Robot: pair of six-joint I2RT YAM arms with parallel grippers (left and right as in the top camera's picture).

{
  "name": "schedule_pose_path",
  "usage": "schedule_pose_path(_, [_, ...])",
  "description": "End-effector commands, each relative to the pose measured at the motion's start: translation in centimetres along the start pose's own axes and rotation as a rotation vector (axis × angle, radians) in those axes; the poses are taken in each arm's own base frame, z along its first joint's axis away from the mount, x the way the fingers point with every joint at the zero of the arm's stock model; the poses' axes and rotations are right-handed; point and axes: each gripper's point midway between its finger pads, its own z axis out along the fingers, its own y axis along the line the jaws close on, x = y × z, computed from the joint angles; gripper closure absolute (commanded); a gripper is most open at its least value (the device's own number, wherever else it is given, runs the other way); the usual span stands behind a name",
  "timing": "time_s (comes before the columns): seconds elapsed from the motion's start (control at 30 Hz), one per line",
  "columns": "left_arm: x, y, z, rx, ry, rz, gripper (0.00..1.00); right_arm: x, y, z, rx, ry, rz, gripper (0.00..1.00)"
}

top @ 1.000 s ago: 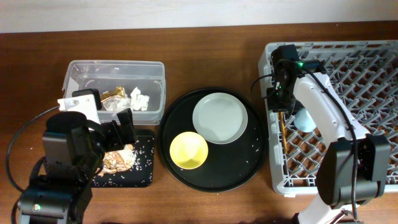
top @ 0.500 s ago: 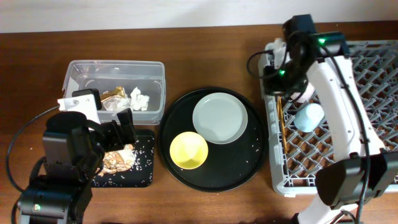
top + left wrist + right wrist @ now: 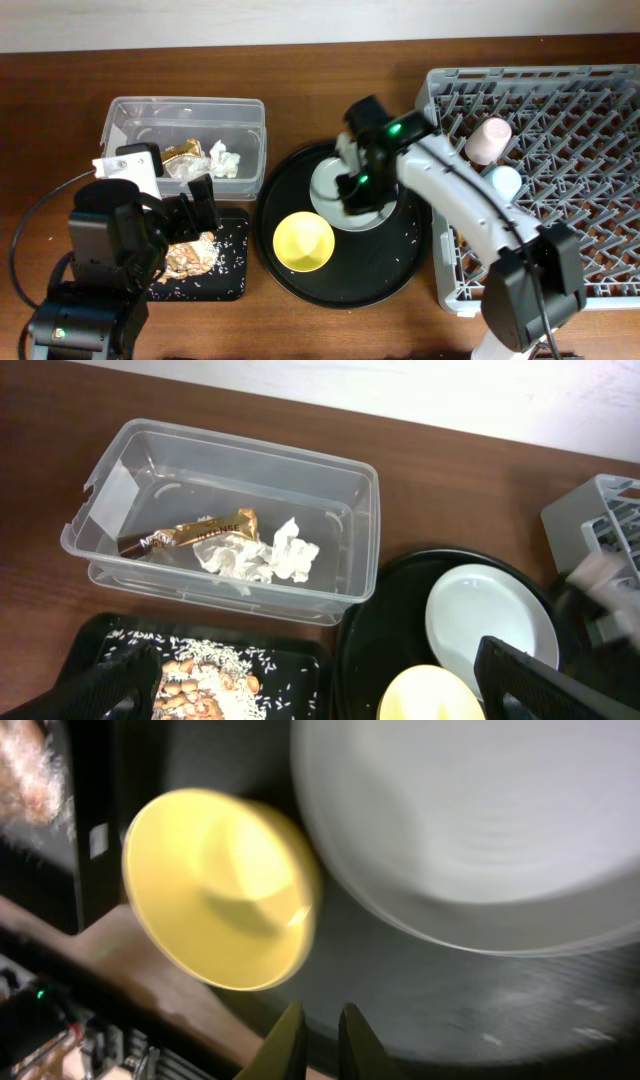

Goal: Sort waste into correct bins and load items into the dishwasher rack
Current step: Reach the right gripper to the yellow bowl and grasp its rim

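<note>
Since the tissue and the gold wrapper lie in the clear tub, and the crumbly food bits lie on the flat black tray, the rubbish part of the job looks done to me. The pink cup and the blue cup sit in the big grey rack, so that part is started. I cannot find the chopsticks; the right arm covers the near side of the rack. The plate and the yellow bowl are not loaded yet. Both sit on the round black tray, so I think two things, maybe three, are left to move. The right gripper hangs right over the plate, with the bowl just beside it and the rack well off behind its arm. Its two fingers are close together with only a thin gap, and they hold nothing. The left gripper is spread wide and is empty too. It hangs over the flat black tray, with the tub just in front of it. Everything rests on a dark brown wooden table. A few white grains are scattered on both black trays. Along the far edge of the table runs a pale wall, and no more of the room shows.
</note>
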Motion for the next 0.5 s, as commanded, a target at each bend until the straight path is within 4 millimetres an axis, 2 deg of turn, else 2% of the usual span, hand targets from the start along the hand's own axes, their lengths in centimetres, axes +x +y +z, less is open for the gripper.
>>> schedule_pose_path(0.0, [-0.6,0.3,-0.4,-0.014,-0.021,-0.014,0.01,2.0,5.3,1.9,-0.132,0.060,-0.094,0.87])
schedule_pose_path(0.1, [-0.6,0.3,-0.4,-0.014,-0.021,-0.014,0.01,2.9,9.2,3.1,-0.161,0.055,-0.218,0.87])
schedule_pose_path(0.13, [-0.6,0.3,-0.4,-0.014,-0.021,-0.014,0.01,3.2,10.2,3.5,-0.165,0.052,-0.251,0.83])
schedule_pose_path(0.2, [-0.6,0.3,-0.4,-0.014,-0.021,-0.014,0.01,4.0,12.0,4.4,-0.150,0.043,-0.317,0.67])
schedule_pose_path(0.27, [-0.6,0.3,-0.4,-0.014,-0.021,-0.014,0.01,4.5,12.6,5.2,-0.081,0.032,-0.315,0.66])
schedule_pose_path(0.33, [-0.6,0.3,-0.4,-0.014,-0.021,-0.014,0.00,4.5,12.1,5.8,0.029,-0.004,-0.268,0.66])
schedule_pose_path(0.47, [-0.6,0.3,-0.4,-0.014,-0.021,-0.014,0.01,3.9,12.0,5.9,0.061,-0.042,-0.221,0.66])
